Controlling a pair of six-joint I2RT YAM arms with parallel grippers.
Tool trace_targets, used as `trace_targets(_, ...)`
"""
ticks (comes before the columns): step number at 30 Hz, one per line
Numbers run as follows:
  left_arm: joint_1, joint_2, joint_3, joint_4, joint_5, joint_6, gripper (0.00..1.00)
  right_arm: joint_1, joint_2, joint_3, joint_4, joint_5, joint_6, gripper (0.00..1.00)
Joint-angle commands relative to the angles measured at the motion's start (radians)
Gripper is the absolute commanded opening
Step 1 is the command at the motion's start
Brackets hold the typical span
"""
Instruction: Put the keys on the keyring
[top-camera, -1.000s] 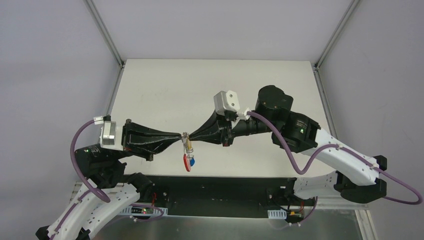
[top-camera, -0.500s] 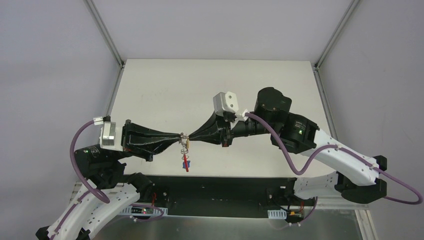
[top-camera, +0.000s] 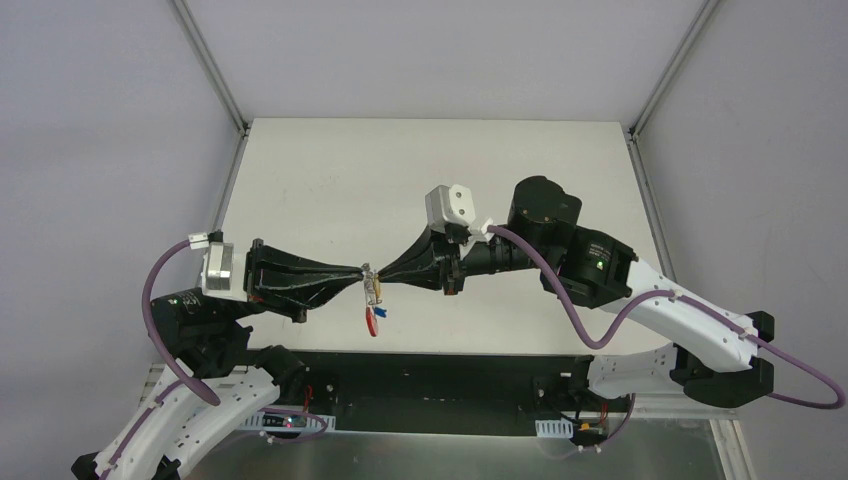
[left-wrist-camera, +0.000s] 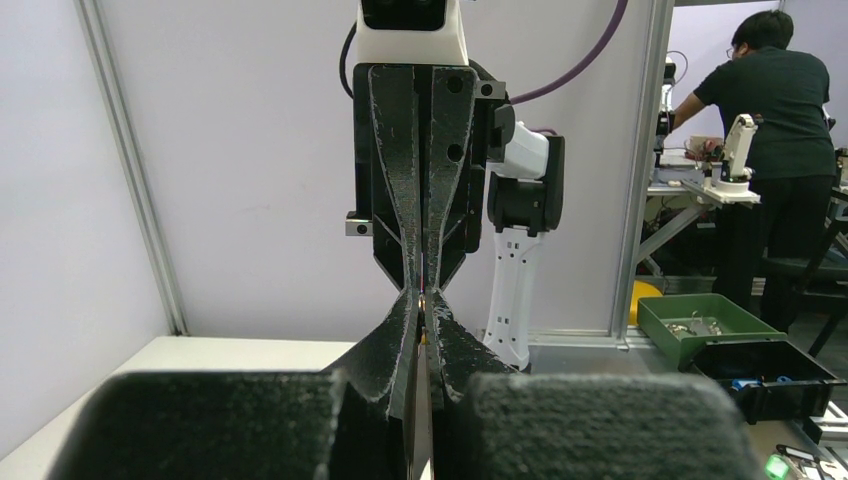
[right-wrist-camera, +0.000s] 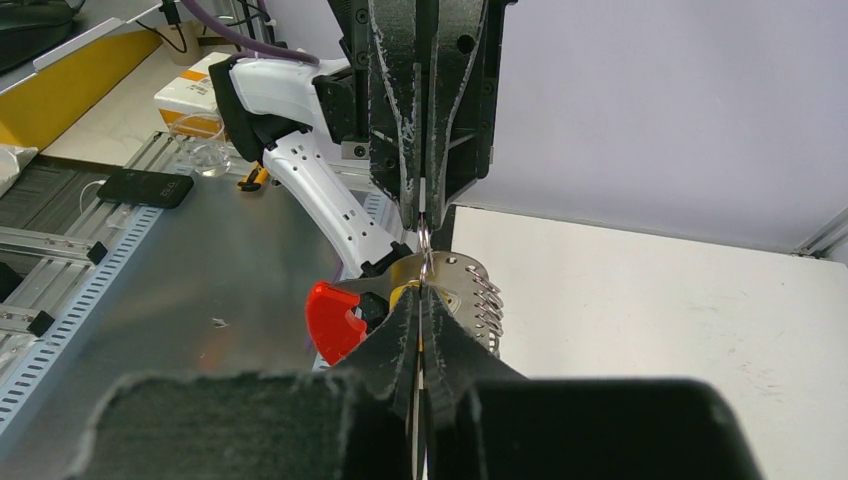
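1. The right gripper (right-wrist-camera: 422, 298) has its jaws pressed together on the key (right-wrist-camera: 468, 283). A silver plate with a wire coil along its edge hangs just beyond the fingertips, and a yellowish part of the head shows beside them.
2. The left gripper (right-wrist-camera: 424, 212) meets it tip to tip. Its jaws are closed too, pinching the thin wire ring of the keyring (right-wrist-camera: 335, 322) right at the fingertips.
3. Between the two tips, the ring runs from the left fingertips straight to the key's head, touching it or nearly so. The pictures do not show whether the wire has passed through the loop of the head.
4. Below the tips, the red strap (top-camera: 371, 320) and blue tag (top-camera: 384, 312) dangle free, clear of the table (top-camera: 330, 180).
5. Judged progress: both parts are picked up, held in the air and brought together, so the threading step is in hand. What is left is confirming the key sits on the ring, then letting go.
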Motion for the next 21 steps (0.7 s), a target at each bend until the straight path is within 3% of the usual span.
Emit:
trace_targets(1, -0.004, -0.007, 0.018, 0.062, -0.034, 0.005, 0.00, 0.004, -0.030, -0.009, 0.008, 0.003, 0.017, 0.00)
trace_targets(14, -0.005, 0.001, 0.026, 0.058, -0.032, 0.006, 0.00, 0.004, -0.012, 0.013, -0.067, 0.009, 0.013, 0.10)
trace_targets(21, -0.005, 0.005, 0.028, 0.058, -0.031, 0.006, 0.00, 0.004, -0.050, -0.016, 0.001, 0.038, 0.034, 0.37)
